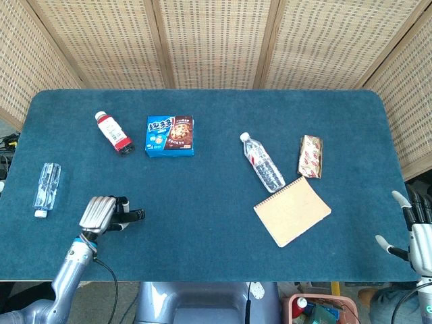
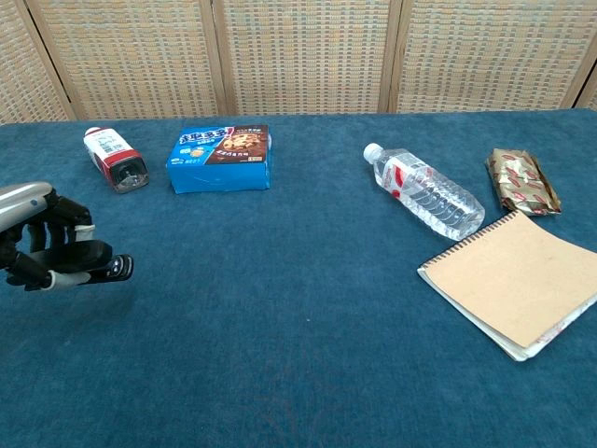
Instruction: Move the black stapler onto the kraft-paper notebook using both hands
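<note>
Since everything sits on that big blue counter [image 1: 216, 196], start there: it's carpety/felt-looking, so stuff prob won't slide much when set down. Next down in size, the kraft-paper notebook [image 1: 292, 210] lies flat on the robot's right side, spiral edge toward the middle, just beside a clear water bottle [image 1: 262, 162] and near a foil snack pack [image 1: 310, 156], so the drop zone is a bit crowded on its far edge. Cookie box [image 1: 170, 136] and red-label bottle [image 1: 114, 133] are further back, another clear bottle [image 1: 46, 188] out by the left edge. Left hand [image 1: 99, 214] has its fingers [image 2: 56, 245] curled round the black stapler [image 2: 98, 268], and in the chest view it looks lifted just off the cloth w/ the nose poking out toward the middle. Right hand [image 1: 413, 229] hangs off the counter edge, fingers spread, holding nothing. Handling guess: stapler's rigid, dense for its size, smooth plastic/metal so kinda slippery, and the hinged top can flop open. Imo best grip is across the mid-body, squeezing top and base together, leaving the nose end free for the handover.
</note>
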### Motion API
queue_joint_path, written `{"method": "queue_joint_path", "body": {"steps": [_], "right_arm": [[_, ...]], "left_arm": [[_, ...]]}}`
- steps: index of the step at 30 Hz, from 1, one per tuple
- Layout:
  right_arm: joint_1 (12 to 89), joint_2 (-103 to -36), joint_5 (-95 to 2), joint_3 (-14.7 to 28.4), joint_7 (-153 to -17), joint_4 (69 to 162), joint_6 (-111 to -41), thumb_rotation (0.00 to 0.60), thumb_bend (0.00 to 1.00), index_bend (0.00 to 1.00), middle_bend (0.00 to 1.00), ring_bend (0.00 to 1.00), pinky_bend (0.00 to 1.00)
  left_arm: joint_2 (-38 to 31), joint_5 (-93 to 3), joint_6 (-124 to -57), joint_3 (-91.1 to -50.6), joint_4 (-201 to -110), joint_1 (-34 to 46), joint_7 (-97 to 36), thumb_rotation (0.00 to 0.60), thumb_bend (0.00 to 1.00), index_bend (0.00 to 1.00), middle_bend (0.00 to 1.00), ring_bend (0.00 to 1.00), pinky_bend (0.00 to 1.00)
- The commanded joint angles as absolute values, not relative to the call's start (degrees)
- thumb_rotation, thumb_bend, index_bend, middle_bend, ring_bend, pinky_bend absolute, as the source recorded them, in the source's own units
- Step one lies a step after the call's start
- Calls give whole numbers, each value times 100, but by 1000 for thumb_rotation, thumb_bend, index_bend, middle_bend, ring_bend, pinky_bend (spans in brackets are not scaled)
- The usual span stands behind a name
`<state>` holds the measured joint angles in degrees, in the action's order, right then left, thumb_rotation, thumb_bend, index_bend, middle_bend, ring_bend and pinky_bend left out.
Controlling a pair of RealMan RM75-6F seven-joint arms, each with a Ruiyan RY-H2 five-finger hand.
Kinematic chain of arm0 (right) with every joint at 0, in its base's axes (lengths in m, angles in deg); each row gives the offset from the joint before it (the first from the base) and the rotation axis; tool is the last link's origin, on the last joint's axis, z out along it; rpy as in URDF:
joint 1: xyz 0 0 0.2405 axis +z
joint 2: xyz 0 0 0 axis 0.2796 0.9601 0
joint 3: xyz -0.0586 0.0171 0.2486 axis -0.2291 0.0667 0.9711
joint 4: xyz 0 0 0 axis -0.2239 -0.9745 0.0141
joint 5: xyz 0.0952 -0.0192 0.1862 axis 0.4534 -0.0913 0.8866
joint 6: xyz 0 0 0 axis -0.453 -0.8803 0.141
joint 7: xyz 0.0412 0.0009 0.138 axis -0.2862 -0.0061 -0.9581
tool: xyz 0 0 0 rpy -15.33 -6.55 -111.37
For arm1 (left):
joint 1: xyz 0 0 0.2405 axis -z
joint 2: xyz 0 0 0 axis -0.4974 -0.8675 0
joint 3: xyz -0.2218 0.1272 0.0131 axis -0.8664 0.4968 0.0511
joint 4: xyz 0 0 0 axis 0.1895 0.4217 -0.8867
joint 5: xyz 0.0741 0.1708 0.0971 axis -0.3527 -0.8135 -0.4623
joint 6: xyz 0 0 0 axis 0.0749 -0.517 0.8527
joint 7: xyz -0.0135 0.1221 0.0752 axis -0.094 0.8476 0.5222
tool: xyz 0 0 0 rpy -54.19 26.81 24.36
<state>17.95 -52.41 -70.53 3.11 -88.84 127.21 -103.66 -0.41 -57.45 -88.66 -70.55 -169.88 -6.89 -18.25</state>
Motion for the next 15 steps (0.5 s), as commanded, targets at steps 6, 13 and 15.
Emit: {"method": "queue_joint_path", "body": {"steps": [6,13,15], "right_arm": [[1811,-5206,-6774,386,-8819,12759,-10188,600,0,68,0,0,0],[1801,-5178,-6661,422,-8804,12783,-10144,600,0,68,0,0,0],[1803,-5174,-6633,437,-8786,12796,-10135,600,0,68,0,0,0]], "left_arm": [[430,-4629,-7236,-7952,-16705,960,-1092,600,372,686,632,549,556],[948,-4048,-6641,-8115,-16038,1855,-795,600,372,685,631,549,555],[1074,-3912,-6530,-8105,-15876,2090,-651,600,373,685,632,549,555]]}}
